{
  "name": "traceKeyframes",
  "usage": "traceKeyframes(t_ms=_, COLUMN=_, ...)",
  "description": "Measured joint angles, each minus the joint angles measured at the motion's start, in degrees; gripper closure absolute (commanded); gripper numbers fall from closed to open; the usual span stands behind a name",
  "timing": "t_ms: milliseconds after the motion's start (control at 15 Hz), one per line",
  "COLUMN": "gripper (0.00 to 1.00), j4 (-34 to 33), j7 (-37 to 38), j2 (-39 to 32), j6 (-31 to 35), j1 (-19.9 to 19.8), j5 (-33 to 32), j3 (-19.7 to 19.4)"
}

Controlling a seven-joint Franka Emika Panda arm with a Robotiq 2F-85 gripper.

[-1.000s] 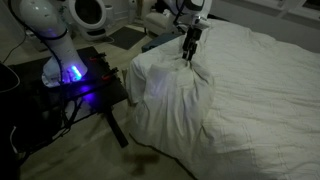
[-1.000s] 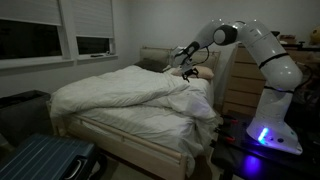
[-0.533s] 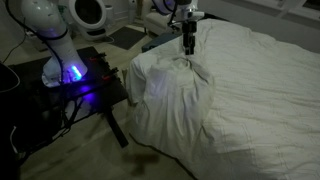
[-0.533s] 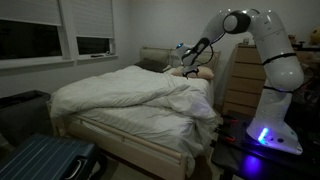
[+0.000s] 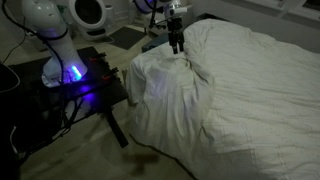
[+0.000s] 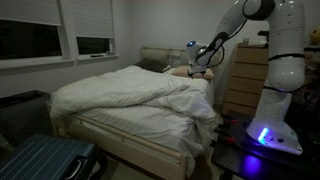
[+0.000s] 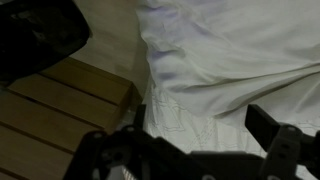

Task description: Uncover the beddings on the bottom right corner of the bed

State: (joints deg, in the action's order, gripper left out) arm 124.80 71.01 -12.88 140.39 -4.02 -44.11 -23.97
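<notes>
I see the beddings (image 5: 235,95) heaped and folded over the near corner of the bed (image 6: 150,128); my gripper (image 5: 177,47) hangs over the crumpled edge, jaws spread wide with nothing held

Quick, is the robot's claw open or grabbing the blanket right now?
Gripper: open, holding nothing; the beddings are not in its grip.
</notes>
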Motion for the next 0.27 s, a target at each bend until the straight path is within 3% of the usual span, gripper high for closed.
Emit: traceKeyframes(t_ms=267, gripper=0.0, j4=0.7, j7=0.0, j2=0.7, j6=0.3, j1=0.0, j5=0.0, j3=0.0)
